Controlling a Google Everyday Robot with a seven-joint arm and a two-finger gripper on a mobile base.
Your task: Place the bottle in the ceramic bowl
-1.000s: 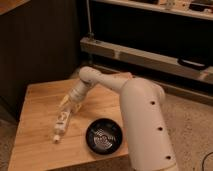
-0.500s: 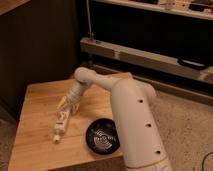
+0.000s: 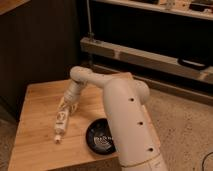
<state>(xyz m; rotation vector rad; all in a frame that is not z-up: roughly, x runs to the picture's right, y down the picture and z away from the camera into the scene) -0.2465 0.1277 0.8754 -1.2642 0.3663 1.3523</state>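
1. The arm (image 3: 122, 115) reaches out over the wooden table (image 3: 35, 102), its big white body filling the near right side of the view.
2. The gripper (image 3: 67, 106) is down low at the table's middle, right at the upper end of the bottle (image 3: 60, 125).
3. Is it clamped on the bottle or just poised around it? I cannot tell; gripper and bottle run together at that end.
4. The bottle lies on the wood, slanting from the gripper toward the near left, with its small white end pointing at the table's front edge.
5. There are reddish-brown marks on its label, and the rest of it is white.
6. The bowl (image 3: 93, 135) sits to the right of the bottle, near it but clearly apart, close to the front of the table.
7. It is black and glossy with pale swirl lines inside, and the arm covers its right side.
8. The bottle is outside the bowl, so the placing is not yet done.
9. Behind the table runs a metal rail (image 3: 150, 56) against dark shelving, with speckled floor (image 3: 187, 122) off to the right.
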